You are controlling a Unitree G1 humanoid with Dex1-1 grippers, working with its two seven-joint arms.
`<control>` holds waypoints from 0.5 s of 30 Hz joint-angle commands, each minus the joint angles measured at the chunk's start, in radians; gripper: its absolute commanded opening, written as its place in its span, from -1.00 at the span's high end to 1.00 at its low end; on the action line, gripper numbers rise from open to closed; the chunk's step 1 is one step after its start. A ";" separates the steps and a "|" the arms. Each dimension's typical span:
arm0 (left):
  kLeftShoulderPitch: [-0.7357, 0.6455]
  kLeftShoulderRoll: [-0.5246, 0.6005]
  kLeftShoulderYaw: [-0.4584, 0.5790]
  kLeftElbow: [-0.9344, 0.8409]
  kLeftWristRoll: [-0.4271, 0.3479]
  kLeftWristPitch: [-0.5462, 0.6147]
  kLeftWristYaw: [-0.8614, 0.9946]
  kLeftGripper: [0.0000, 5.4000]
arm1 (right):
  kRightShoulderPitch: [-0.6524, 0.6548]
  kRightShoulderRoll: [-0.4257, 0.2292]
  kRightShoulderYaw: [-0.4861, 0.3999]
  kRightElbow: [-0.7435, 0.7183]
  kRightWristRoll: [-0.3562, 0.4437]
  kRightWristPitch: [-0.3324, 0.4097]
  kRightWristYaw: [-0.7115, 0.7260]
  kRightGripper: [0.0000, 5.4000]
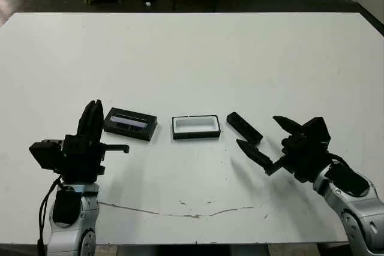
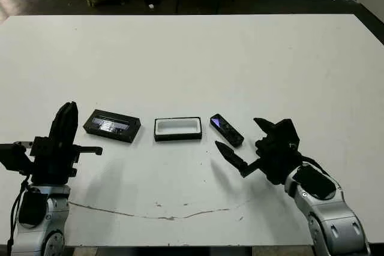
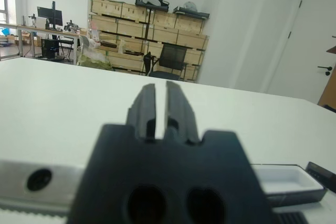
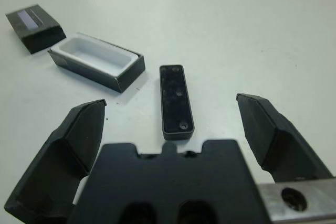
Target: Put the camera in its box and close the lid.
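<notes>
Lower left of the head view: left gripper (image 1: 91, 118), fingers pressed nearly together, upright, holding nothing, just left of the lid (image 1: 130, 123), which lay flat on the table (image 1: 198, 52). Centre: box (image 1: 195, 127), open, white lining showing, empty, between lid and camera (image 1: 244, 128). Lower right: camera lay slantwise on the table just right of the box, with the right gripper (image 1: 270, 139) spread wide and empty beside it, not touching.

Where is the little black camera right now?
The camera lies flat on the white table, just right of the open box and in front of the open right gripper, which isn't touching it.
</notes>
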 commanded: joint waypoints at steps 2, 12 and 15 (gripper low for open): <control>0.013 -0.002 -0.005 0.001 0.003 0.023 0.008 1.00 | -0.019 -0.028 0.013 -0.011 -0.021 0.069 -0.014 -0.99; 0.008 0.001 -0.010 -0.003 0.011 0.035 0.017 1.00 | -0.046 -0.007 0.024 0.064 -0.041 0.026 -0.009 -0.99; 0.006 0.001 -0.011 -0.001 0.011 0.035 0.017 1.00 | -0.053 0.002 0.028 0.093 -0.050 0.007 -0.014 -0.99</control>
